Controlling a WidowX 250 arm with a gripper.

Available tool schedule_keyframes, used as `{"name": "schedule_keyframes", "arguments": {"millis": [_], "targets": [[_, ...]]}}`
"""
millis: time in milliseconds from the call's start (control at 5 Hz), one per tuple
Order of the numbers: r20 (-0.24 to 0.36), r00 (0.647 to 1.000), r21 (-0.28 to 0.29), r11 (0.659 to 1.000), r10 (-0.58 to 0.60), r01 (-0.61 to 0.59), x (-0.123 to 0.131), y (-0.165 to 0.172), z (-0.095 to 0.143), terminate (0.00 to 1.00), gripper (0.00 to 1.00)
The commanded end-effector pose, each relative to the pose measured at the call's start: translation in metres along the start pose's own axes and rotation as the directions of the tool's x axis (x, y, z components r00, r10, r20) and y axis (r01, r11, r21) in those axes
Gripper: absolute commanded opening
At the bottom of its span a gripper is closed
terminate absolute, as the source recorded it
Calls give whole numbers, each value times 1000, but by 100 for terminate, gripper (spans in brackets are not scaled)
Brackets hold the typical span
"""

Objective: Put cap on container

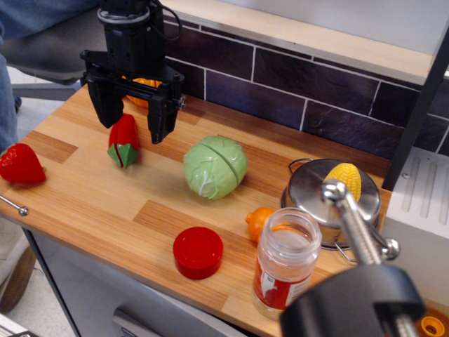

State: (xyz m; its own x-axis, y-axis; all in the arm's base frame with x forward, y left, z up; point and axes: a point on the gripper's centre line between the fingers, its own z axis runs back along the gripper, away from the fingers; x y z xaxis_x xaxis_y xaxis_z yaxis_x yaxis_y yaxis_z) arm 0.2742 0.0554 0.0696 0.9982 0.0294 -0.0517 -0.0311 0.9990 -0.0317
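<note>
Cap: red, flat on desk, front edge, just left of jar. Jar: upright, mouth uncovered, by steel pot. Claw: far left, fingers wide, holding nothing, above red pepper toy. Cabbage mid-desk.

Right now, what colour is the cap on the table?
Bright red, plain cap; seen in the only view, observation.image.

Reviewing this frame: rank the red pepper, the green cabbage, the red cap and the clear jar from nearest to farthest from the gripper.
1. Red pepper, right between the open jaws of the gripper.
2. Green cabbage, mid-table.
3. Red cap, lying flat near the front edge.
4. Clear jar, uncapped, front edge beside the steel pot.
</note>
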Motion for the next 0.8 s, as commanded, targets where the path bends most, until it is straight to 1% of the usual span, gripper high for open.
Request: {"name": "schedule_keyframes", "arguments": {"millis": [0,200,400,600], "targets": [[0,1000,0,1000,0,0,0,0,0,0,100],[-23,1000,-15,1000,-13,12,-20,-18,0,0,100],[-36,999,-52,999,7,-9,-39,-47,0,0,100],[-27,999,-79,997,20,-22,-47,-71,-8,0,100]]}}
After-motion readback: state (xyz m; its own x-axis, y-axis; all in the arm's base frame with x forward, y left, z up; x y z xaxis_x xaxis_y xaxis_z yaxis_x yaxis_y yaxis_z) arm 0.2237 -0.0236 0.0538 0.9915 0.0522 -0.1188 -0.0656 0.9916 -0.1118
